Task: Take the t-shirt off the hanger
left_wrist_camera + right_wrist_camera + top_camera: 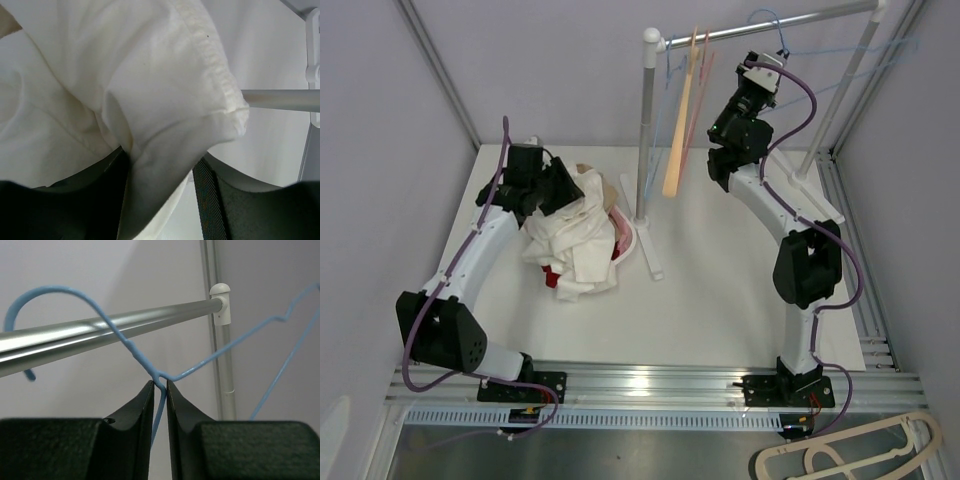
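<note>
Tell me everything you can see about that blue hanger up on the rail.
The blue hanger is thin wire, seemingly coated in pale blue. Its hook curves over the silver metal rail. Below a short twisted neck, the wire splits into sloping shoulders. It hangs bare, with no cloth showing on it. The right tool is shut on it just beneath that split, pinching the wire from both sides.

This is a robotics lab cell: a white table [720,300] boxed in by plain pale panels [370,150] and aluminium struts [438,72] at the upper left. The left arm [478,252] and right arm [772,205] stand bolted to a slotted metal rail [650,380] along the bottom edge.
</note>
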{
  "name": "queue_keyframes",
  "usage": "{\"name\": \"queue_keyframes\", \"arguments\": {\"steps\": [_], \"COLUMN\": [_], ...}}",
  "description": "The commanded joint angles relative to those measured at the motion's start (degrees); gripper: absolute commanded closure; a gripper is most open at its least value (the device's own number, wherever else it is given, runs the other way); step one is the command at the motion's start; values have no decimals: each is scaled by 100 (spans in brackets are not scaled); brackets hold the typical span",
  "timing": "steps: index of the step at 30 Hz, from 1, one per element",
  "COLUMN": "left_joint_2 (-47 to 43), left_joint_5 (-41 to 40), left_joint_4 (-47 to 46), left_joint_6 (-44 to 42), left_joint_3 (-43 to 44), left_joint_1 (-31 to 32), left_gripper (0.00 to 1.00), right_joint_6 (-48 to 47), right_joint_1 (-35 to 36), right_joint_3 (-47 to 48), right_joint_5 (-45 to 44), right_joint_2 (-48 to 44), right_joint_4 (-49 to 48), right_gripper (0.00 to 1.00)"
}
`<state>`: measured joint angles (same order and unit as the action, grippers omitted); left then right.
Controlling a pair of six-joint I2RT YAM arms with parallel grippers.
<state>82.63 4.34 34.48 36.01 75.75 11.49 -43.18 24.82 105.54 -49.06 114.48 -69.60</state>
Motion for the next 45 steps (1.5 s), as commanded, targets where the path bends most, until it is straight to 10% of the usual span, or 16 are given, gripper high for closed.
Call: {"name": "queue_keyframes", "arguments": {"steps": [1,21,30,35,45], "left_joint_2": [-274,-660,-1397,-2048,-3279], "left_joint_5": [-91,-232,-829,-987,-856], "left_joint_4": [6,103,129,-107,-293], "left_joint_6": [-32,-6,-453,-779,-1316], "left_joint_3": [-51,-192,-279,-446,-842], "left_joint_1": [56,345,829,978,1198], "left_gripper": [43,43,19,1,1], "right_joint_6": [46,757,3552,4149,5476], "right_joint_1": [67,480,550,699,875], "right_joint_3": [151,-1316,-939,-877,-1305], "right_joint_5": [-77,-587,-43,159,748], "right_joint_2": [-382,-1919,-3545,-4178,-5083], "right_joint_4": [-255,507,6127,7609,10228], "right_gripper": [80,75,53,36,1]}}
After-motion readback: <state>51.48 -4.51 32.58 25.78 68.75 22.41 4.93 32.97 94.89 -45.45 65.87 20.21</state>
